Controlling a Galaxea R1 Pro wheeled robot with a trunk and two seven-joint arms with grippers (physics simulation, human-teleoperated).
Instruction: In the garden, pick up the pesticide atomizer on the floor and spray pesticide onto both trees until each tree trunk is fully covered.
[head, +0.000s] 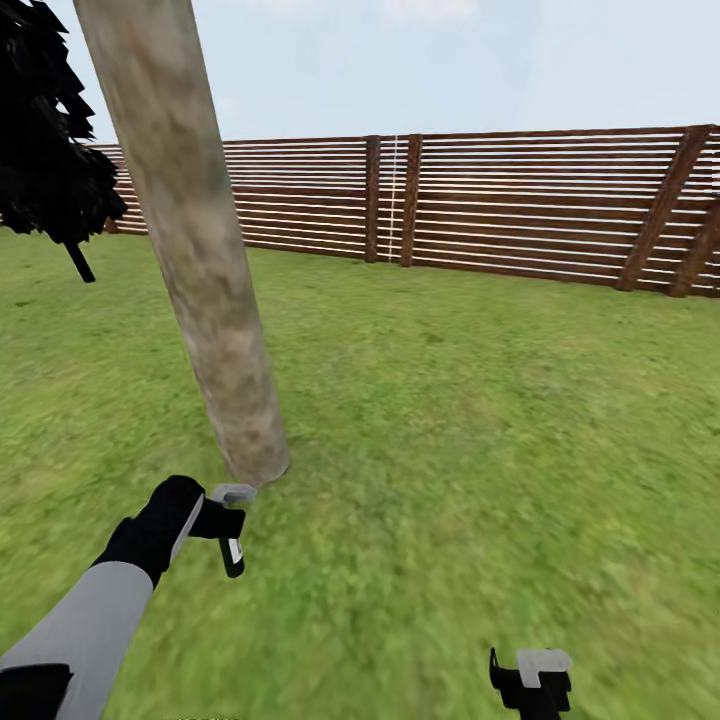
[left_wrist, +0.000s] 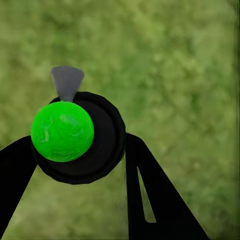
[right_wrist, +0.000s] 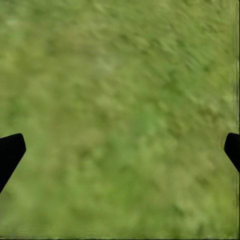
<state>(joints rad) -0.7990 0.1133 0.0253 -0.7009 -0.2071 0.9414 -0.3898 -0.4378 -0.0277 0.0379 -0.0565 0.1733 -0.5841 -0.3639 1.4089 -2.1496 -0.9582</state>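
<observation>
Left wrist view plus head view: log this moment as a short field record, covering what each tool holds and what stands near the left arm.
setting: green lawn bounded by a slatted wooden fence
left tool: shut on the pesticide atomizer, seen end-on as a bright green round top in a black ring with a pale grey tab
right tool: open, nothing between its fingers, grass beneath
tree trunk: thick, mottled, leaning in the picture, its base just beyond the left tool
spray: none visible
other: dark conifer at the left edge
</observation>
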